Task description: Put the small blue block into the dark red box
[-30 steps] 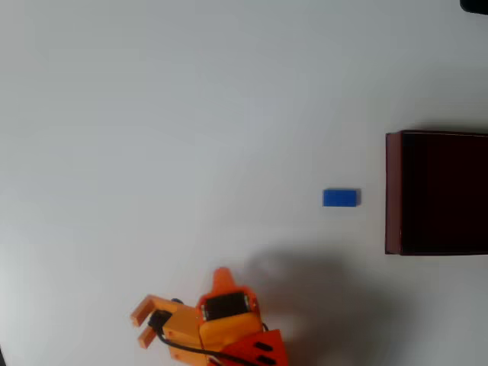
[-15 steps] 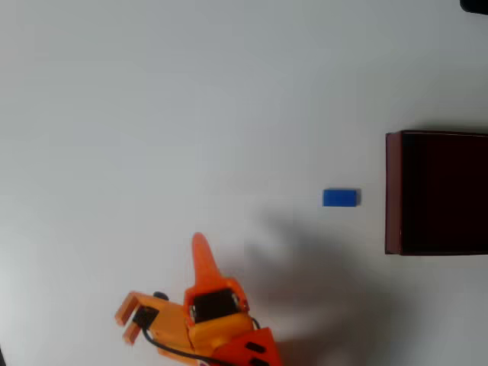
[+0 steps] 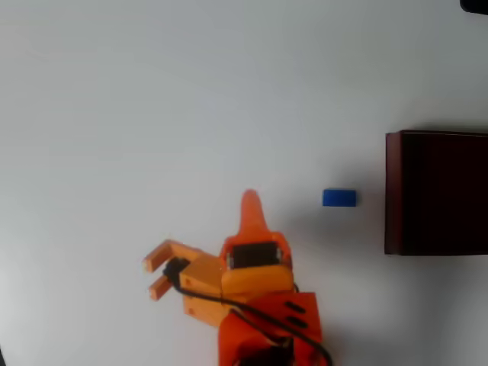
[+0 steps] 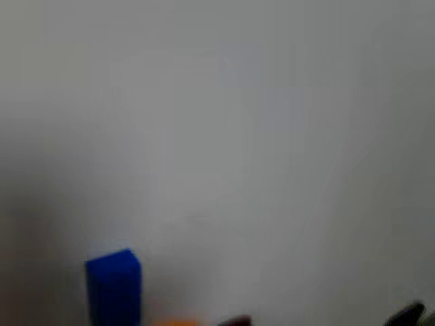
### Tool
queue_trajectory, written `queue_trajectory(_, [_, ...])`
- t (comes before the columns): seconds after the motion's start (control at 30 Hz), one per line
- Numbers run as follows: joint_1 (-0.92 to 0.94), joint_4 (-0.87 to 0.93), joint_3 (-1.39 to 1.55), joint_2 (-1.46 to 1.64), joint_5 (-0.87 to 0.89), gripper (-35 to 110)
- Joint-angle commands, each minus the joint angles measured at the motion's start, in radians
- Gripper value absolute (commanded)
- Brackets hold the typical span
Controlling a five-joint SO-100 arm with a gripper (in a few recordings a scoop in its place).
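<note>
A: Since the previous overhead frames the orange arm (image 3: 255, 293) is showing further up and to the right; its pointed finger (image 3: 250, 210), earlier near the lower left of centre, is now reaching to about mid-frame height. The block and the box are sitting where they were.

B: Gripper state?

A: The gripper (image 3: 202, 236) is standing partly open. In the overhead view one finger is pointing straight up the frame; the forked piece angling out to the left is the wrist camera's mount. Nothing is lying between them.

B: Where is the small blue block (image 3: 338, 198)?

A: Lying flat on the white table (image 3: 152, 114), right of centre, long side running left to right. It is sitting to the right of the pointed fingertip and apart from it. The dark red box (image 3: 393, 191) is standing at the right edge of the frame, partly cut off, just beyond the block with a strip of bare table between them.

B: Wrist view?

A: Blurred. The block (image 4: 114, 288) is appearing at the lower left, cut by the bottom edge, with plain table above it. An orange smear is showing at the bottom edge beside it; I cannot tell which part that is.
</note>
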Motion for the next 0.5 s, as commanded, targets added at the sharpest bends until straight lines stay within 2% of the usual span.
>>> queue_trajectory(0.0, [0.064,0.002,-0.078,-0.084,-0.080,22])
queue_trajectory(0.2, [0.187,-0.072,-0.092,-0.314,-0.249,21])
queue_trajectory(0.47, [0.287,-0.187,-0.110,-0.508,-0.385,22])
